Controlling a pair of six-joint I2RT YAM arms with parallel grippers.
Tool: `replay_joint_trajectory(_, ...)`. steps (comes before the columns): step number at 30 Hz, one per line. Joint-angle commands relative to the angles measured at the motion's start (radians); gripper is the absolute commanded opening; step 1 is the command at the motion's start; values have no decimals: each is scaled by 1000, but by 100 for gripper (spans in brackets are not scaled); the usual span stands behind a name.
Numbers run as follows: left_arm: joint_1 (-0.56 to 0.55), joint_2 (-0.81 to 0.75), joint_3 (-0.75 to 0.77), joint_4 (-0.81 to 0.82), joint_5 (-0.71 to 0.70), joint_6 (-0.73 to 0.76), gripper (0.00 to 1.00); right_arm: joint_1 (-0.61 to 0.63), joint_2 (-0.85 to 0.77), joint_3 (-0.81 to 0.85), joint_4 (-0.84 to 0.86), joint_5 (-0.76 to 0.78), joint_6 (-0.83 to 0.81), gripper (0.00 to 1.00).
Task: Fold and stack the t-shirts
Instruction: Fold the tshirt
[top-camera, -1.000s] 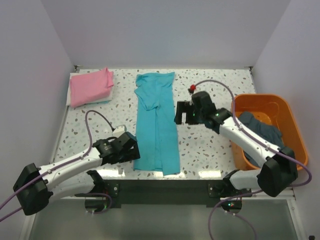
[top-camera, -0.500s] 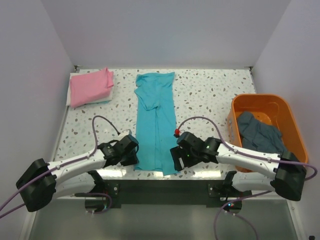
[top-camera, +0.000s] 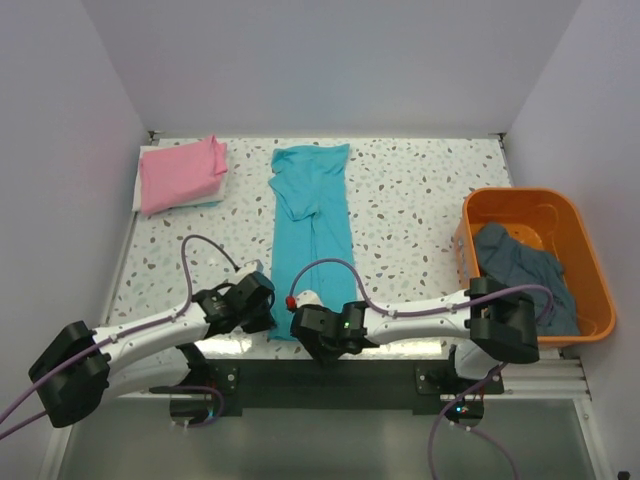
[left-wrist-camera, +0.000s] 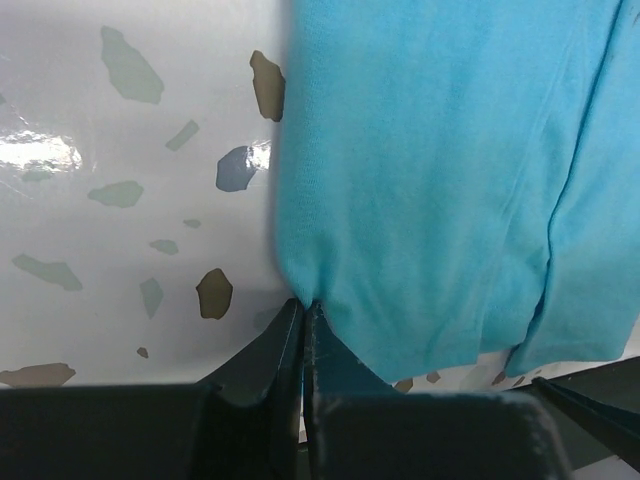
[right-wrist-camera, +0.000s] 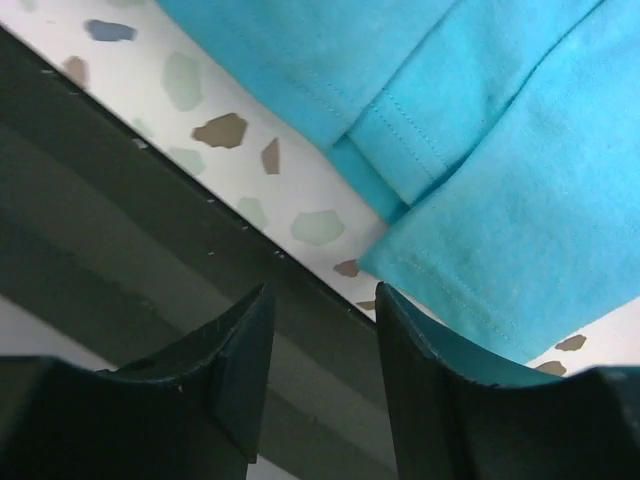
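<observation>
A turquoise t-shirt (top-camera: 312, 240), folded into a long strip, lies down the middle of the table. My left gripper (top-camera: 264, 316) is at its near left corner. In the left wrist view that gripper (left-wrist-camera: 303, 303) is shut, pinching the corner of the turquoise cloth (left-wrist-camera: 430, 180). My right gripper (top-camera: 322, 338) is low at the near hem, over the table's front edge. Its jaws (right-wrist-camera: 322, 292) stand apart with nothing between them, and the right finger (right-wrist-camera: 420, 350) touches the hem (right-wrist-camera: 470, 250). A pink t-shirt (top-camera: 180, 172) lies folded at the far left. A dark grey-blue t-shirt (top-camera: 520, 265) sits crumpled in the tub.
The orange plastic tub (top-camera: 560, 205) stands at the right edge of the table. White cloth (top-camera: 140, 190) shows under the pink shirt. The dark front rail (right-wrist-camera: 150, 200) runs just below the right gripper. White walls close in the back and both sides.
The right arm swung from mid-table beside the tub down to the turquoise shirt's near hem, its jaws narrowing. The left gripper closed on the shirt's near left corner.
</observation>
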Motion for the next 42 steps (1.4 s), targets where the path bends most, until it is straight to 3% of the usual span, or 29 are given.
replay_joint_trajectory(1,0,23,-53,-37,39,-6,6,13,35,43,-22,110,47,47)
replay_joint_trajectory(12,0,6,-62,-43,33,-20,3,13,107,32,-22,164,85,29)
replay_joint_trajectory(17,0,8,-61,-49,28,-22,1,13,104,26,-45,216,125,0)
replay_joint_trajectory(30,0,5,-72,-57,23,-28,0,14,-145,40,3,115,70,0)
replay_joint_trajectory(42,0,-3,-70,-72,29,-28,0,16,97,80,208,58,57,0)
